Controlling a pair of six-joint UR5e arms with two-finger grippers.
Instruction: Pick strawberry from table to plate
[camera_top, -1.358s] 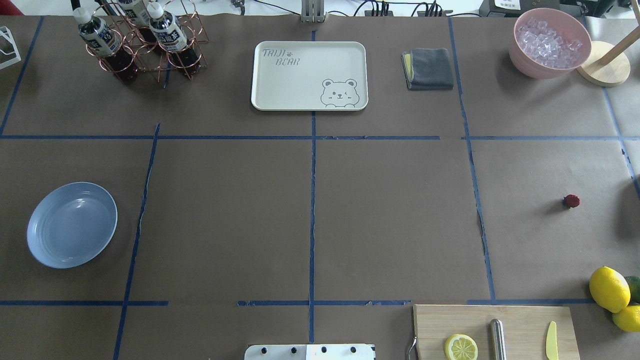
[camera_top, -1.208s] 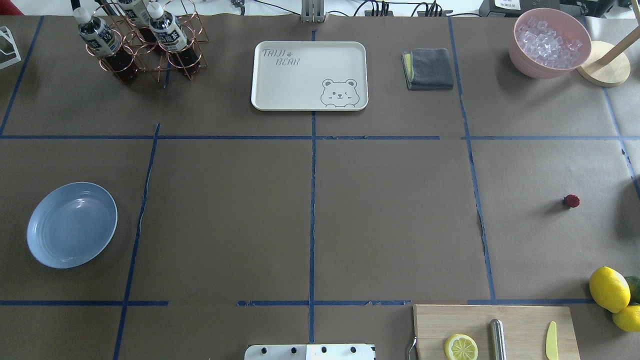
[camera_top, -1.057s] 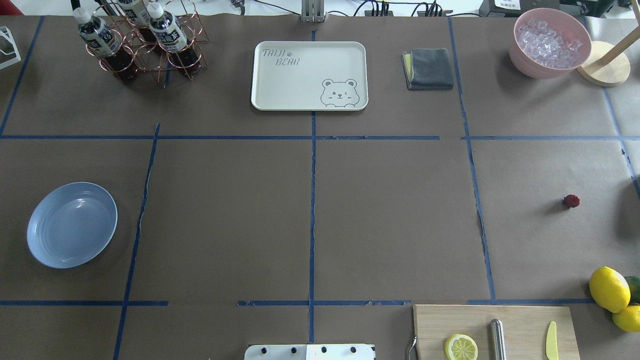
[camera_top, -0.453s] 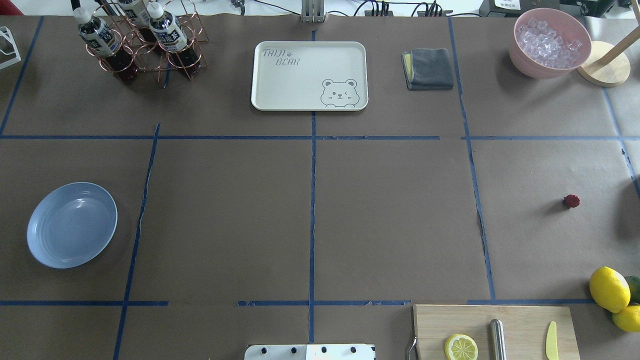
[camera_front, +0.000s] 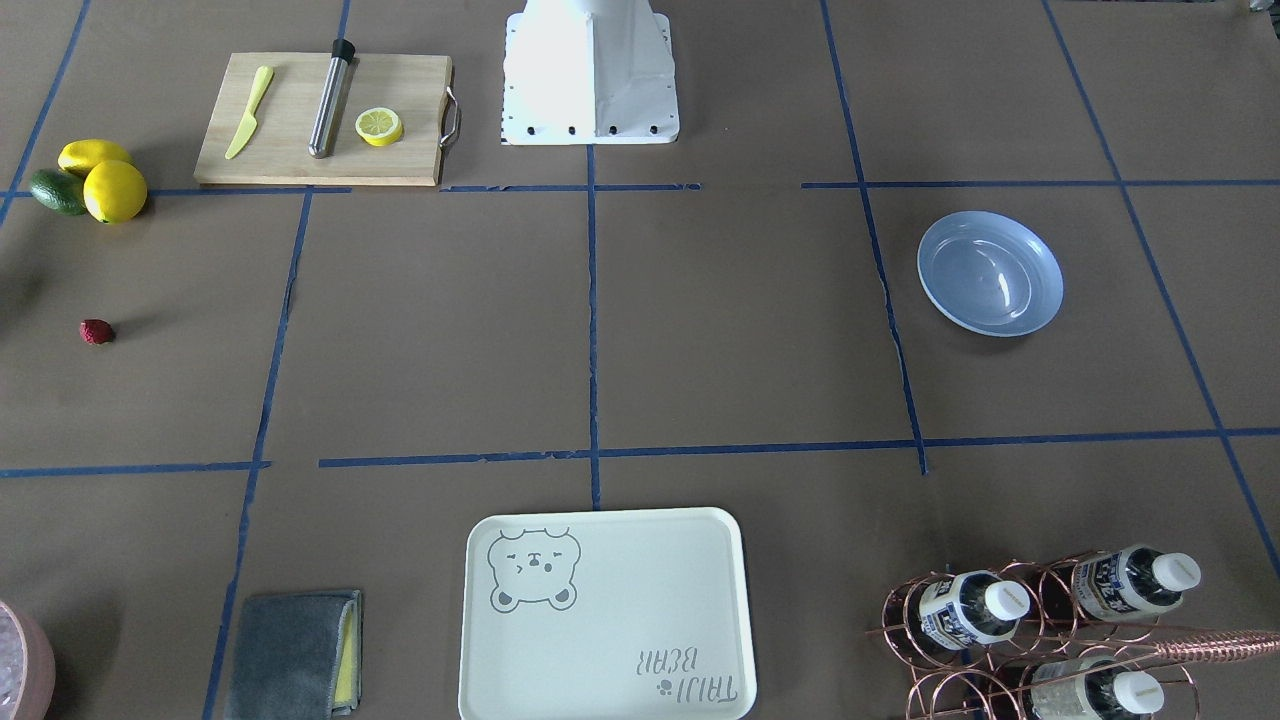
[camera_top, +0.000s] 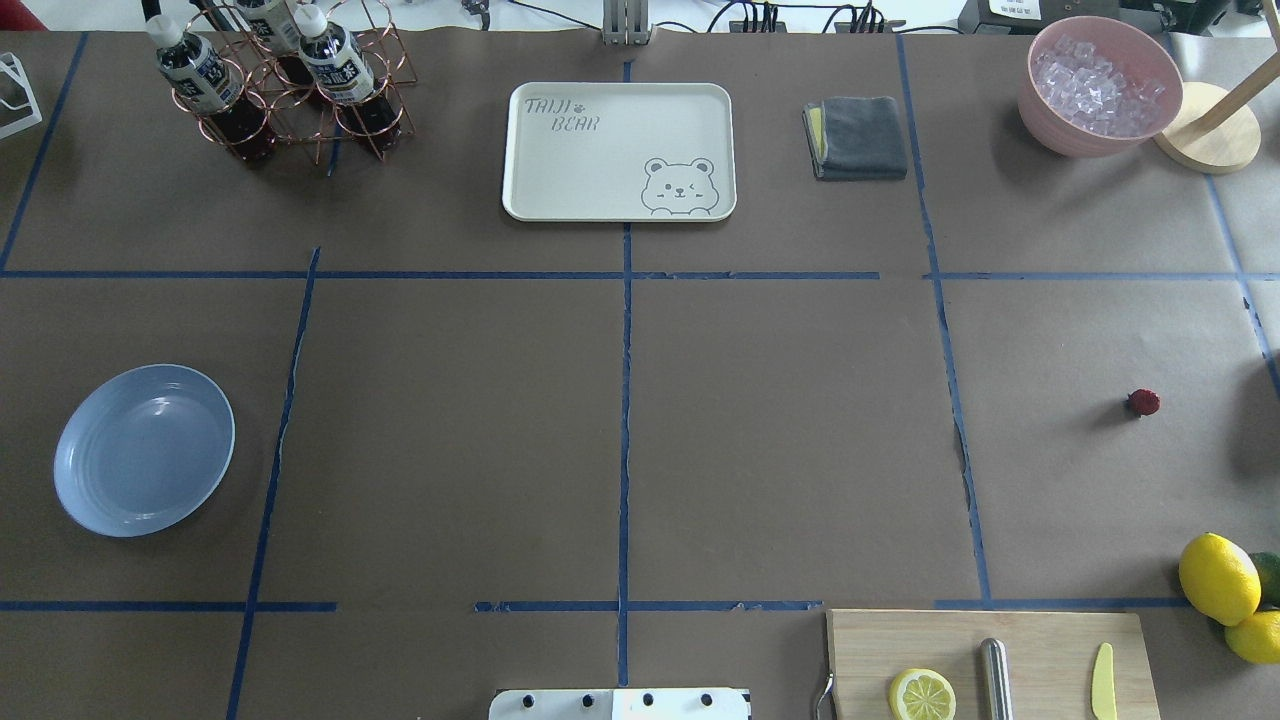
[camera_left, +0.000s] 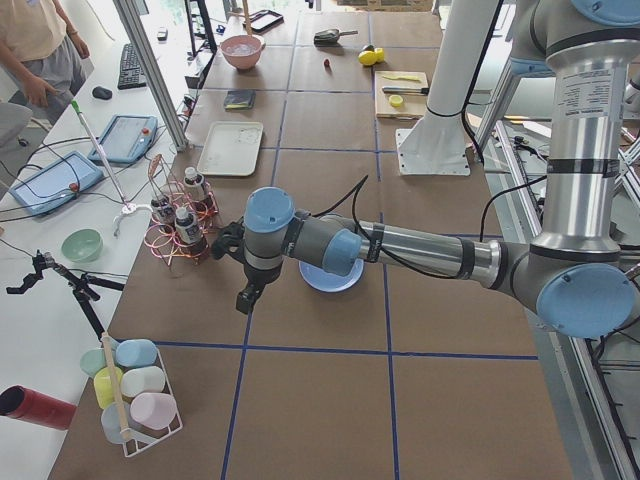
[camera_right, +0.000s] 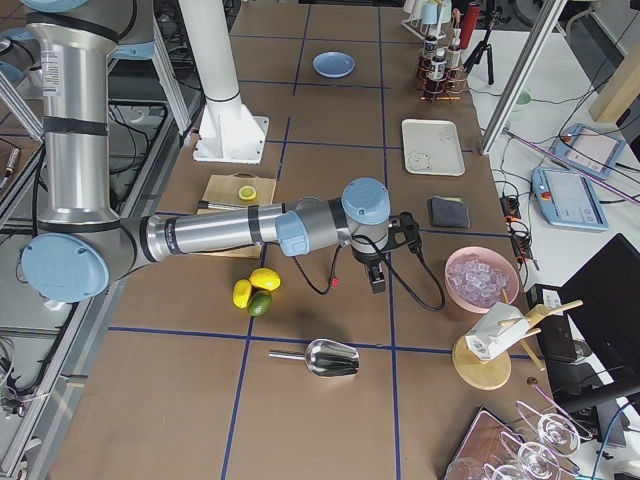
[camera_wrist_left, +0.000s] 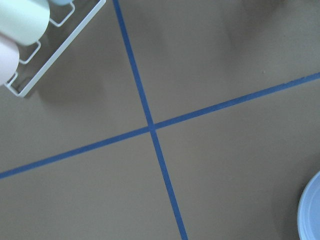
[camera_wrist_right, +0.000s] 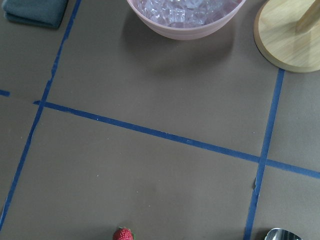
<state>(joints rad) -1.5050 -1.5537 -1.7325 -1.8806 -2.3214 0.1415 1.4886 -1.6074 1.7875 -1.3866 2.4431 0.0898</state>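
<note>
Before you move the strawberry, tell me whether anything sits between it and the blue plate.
Nothing visible does. The strawberry and the plate lie at opposite ends of the table, with only bare paper and tape lines between them. The cutting board sits off that line, nearer the robot.

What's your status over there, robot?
Left gripper, right gripper: both open. Strawberry on table, untouched. Nothing between it and plate.

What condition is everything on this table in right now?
strawberry: lying loose, not gripped
plate: empty
tray: empty
pink bowl: filled with ice
bottles: capped
cloth: folded
lemon half: cut face up
left gripper: open
right gripper: open too
</note>
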